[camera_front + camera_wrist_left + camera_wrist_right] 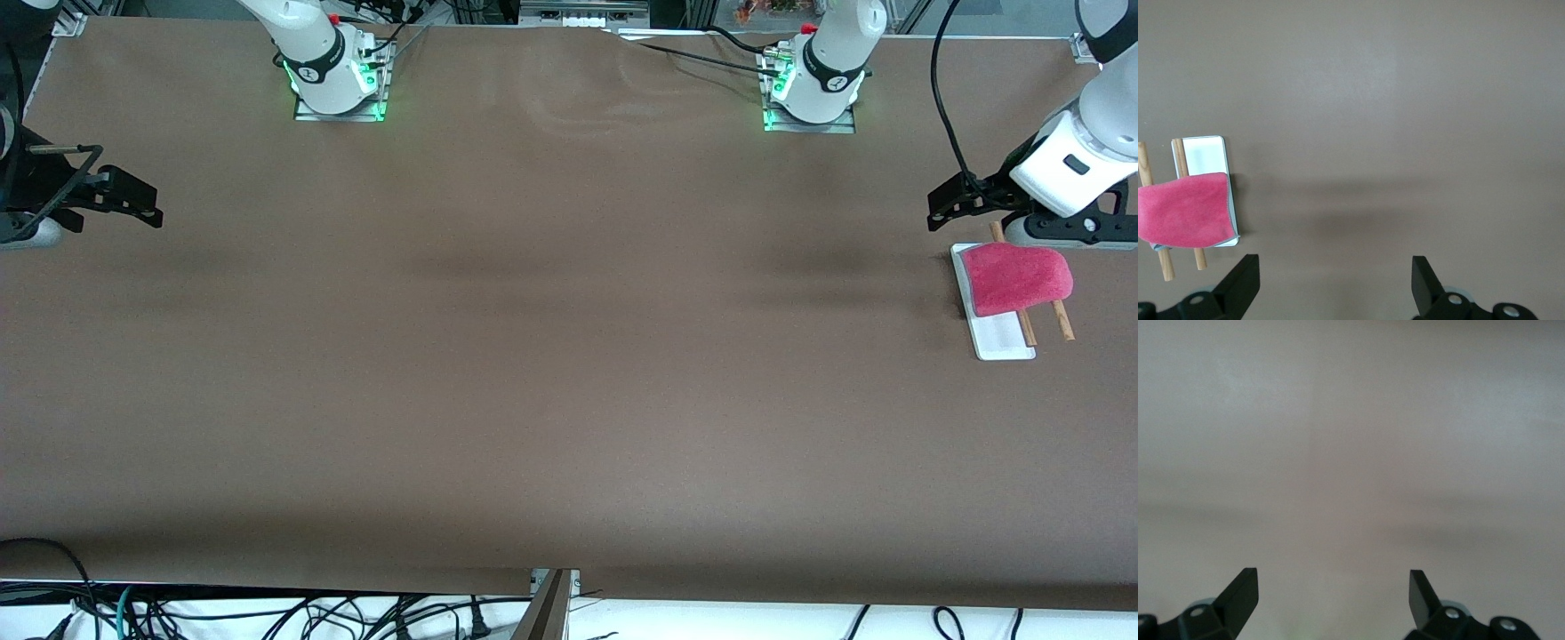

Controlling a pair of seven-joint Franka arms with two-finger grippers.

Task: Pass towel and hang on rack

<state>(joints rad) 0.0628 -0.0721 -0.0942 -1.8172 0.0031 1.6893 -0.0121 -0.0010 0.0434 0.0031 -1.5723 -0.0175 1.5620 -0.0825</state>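
The pink-red towel (1018, 278) hangs draped over the two brown rods (1063, 322) of the rack (1005, 340), which stands at the left arm's end of the table. In the left wrist view the towel (1185, 210) covers the rods above the white base (1205, 157). My left gripper (1077, 233) is open and empty, up over the table by the rack's end that points toward the arms' bases; its jaws (1336, 267) frame bare table. My right gripper (27, 233) is open and empty over the right arm's end of the table (1333, 580).
The brown table (551, 356) stretches wide between the two grippers. The arms' bases (338, 84) stand along its edge farthest from the front camera. Cables hang below the table's edge nearest that camera.
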